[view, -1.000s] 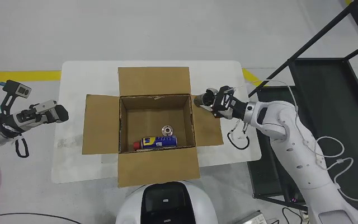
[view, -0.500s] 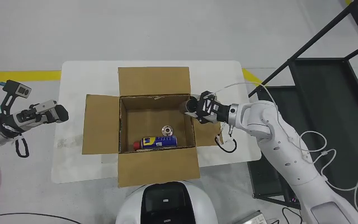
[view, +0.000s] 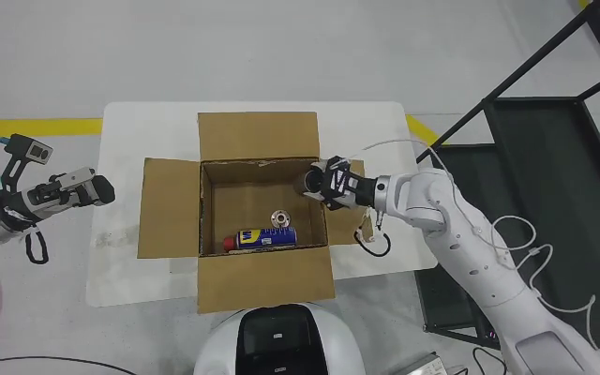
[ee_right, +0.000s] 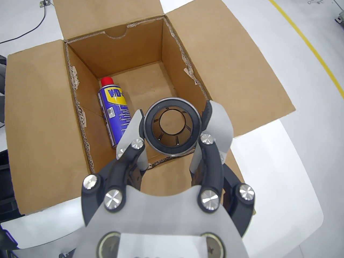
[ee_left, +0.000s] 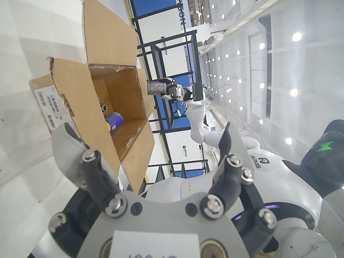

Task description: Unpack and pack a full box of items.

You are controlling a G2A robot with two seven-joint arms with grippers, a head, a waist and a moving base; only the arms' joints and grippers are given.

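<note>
An open cardboard box (view: 169, 220) (ee_right: 228, 63) (ee_left: 80, 92) stands on the white table (view: 375, 122). A blue spray can (view: 264, 238) (ee_right: 115, 108) (ee_left: 114, 120) lies on its floor beside a small metal part (view: 279, 218) (ee_left: 103, 106). My right gripper (view: 325, 180) (ee_right: 173, 127) is shut on a hollow metal cylinder (view: 312, 178) (ee_right: 172, 126) (ee_left: 155, 88), held above the box's right wall. My left gripper (view: 101, 190) (ee_left: 146, 143) is open with nothing in it, off the table's left edge.
All four box flaps are folded outward. A dark metal rack (view: 525, 159) stands right of the table. A yellow floor line (view: 47, 126) runs behind the table's left side.
My right gripper has carried the metal cylinder leftward, from over the right flap to over the box's right wall. The left arm has not moved.
</note>
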